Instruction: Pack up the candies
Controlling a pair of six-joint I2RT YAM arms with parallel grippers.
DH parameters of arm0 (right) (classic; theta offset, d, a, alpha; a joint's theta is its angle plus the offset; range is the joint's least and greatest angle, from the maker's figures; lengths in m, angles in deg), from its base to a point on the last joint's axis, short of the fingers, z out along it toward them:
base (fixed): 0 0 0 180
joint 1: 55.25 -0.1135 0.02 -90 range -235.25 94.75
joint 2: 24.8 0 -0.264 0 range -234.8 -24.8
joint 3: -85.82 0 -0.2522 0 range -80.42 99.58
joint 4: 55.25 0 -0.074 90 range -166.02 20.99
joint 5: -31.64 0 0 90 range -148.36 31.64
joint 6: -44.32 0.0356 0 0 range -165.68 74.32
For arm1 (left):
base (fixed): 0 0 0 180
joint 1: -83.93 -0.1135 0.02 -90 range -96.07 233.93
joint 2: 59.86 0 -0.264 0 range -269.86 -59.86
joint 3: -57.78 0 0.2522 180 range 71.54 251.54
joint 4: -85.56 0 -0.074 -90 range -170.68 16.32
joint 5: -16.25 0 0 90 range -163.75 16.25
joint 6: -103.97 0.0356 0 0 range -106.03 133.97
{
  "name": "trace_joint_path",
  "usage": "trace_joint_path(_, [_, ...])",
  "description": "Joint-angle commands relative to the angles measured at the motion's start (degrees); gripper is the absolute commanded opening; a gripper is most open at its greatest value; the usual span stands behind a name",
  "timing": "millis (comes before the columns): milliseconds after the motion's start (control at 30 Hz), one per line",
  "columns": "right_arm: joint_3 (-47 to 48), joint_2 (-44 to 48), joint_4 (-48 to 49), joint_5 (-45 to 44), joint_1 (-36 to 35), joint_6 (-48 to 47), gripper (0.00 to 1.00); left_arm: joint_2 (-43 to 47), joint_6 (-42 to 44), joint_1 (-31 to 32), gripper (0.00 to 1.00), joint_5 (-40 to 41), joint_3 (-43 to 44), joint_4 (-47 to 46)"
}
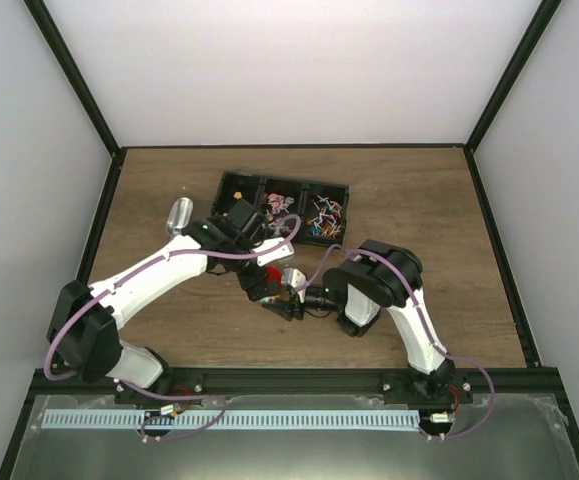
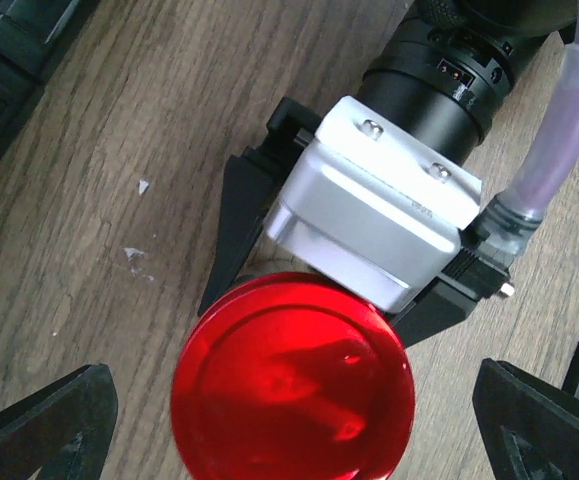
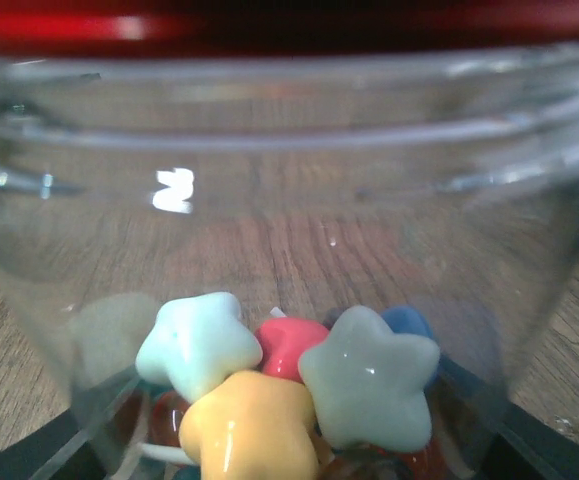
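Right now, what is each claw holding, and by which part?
The right claw grips the clear jar by its side walls. The left claw is open astride the red lid, holding nothing.

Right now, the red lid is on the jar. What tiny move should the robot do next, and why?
Probably close the left gripper on the red lid. Its jaws stand wide open on either side of the lid. The lid already sits on the clear jar, which holds star-shaped candies and is gripped by the right gripper.
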Motion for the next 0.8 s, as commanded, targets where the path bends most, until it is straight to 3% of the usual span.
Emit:
trace_joint_path(0, [-1.14,-0.17,13.73,-1.88,-0.61,-1.09,0.45,0.57,-3.00,2.16,0.98,2.71,-1.92,-3.18])
trace_joint_path(233, [-1.28,0.02,13.77,-2.01,-0.61,-1.11,0.45,-0.69,-2.72,2.28,0.88,5.93,-2.60,-3.26])
trace_joint_path(400, [-1.26,0.11,13.73,-1.86,-0.61,-1.26,0.45,-0.02,-1.60,2.16,0.67,5.01,-3.00,-3.44])
trace_joint_path(500, [-1.26,0.08,13.86,-1.30,-0.56,-1.15,0.45,-0.58,0.92,2.22,0.62,3.78,-3.19,-2.91])
trace_joint_path(633, [-1.60,0.28,14.41,0.68,-0.61,-1.23,0.45,-2.31,11.23,1.90,0.61,2.99,-2.57,1.01])
trace_joint_path(767, [-1.66,0.17,14.56,4.01,-0.61,-2.08,0.44,-4.80,29.26,1.50,0.61,1.93,-0.25,9.27])
